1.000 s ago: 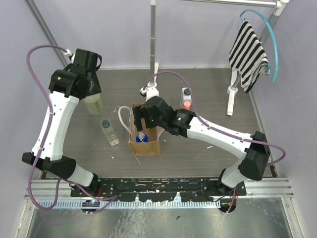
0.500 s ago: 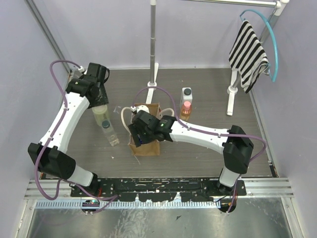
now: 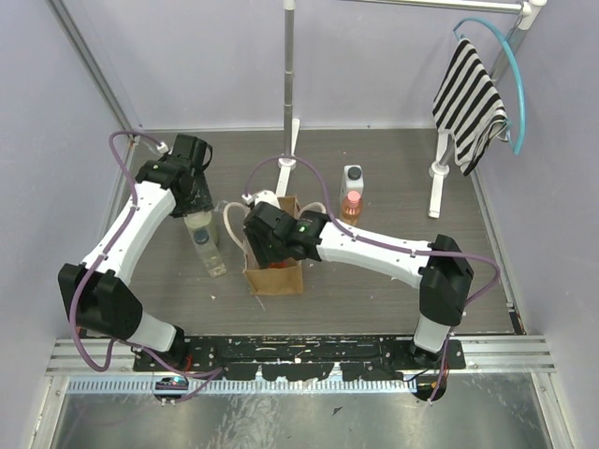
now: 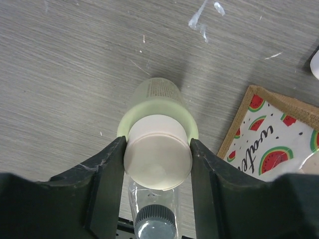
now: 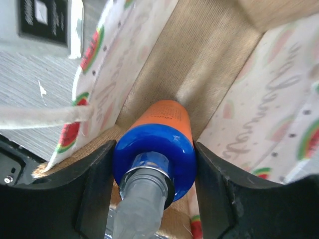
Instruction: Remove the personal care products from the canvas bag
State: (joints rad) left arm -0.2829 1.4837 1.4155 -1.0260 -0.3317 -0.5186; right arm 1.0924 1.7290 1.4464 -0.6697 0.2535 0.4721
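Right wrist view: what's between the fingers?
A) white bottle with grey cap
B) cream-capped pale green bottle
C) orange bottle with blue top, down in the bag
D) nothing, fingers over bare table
C. The right gripper has a finger against each side of the orange bottle with blue top, and the printed inner walls of the canvas bag rise around it.

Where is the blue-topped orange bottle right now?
Right wrist view: the orange bottle sits inside the canvas bag, clamped by the right end effector.
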